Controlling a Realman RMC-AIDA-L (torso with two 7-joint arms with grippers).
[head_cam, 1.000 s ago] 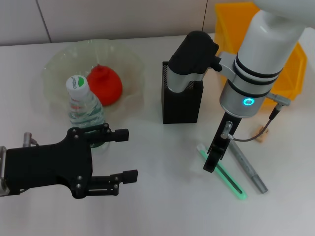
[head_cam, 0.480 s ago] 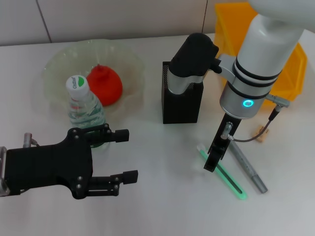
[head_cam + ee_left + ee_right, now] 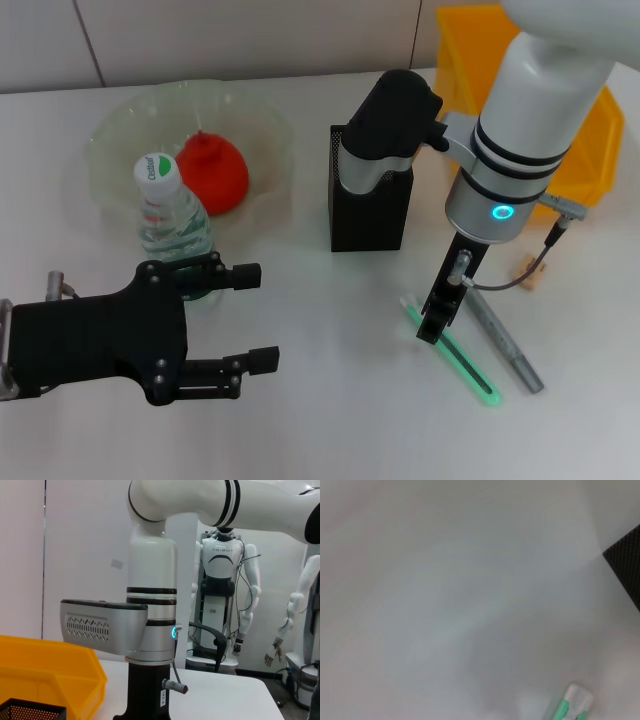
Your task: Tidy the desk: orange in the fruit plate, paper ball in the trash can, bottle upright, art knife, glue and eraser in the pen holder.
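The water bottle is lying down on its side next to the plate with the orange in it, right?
Not quite. The head view shows the water bottle standing upright, cap on top, not lying down. The rest is right: it stands beside the plate, and the orange sits in that plate.

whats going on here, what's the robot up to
It is tidying a desk. The right tool is down at the far end of a green art knife lying beside a grey pen, near the black pen holder. The left tool waits open by the upright bottle.
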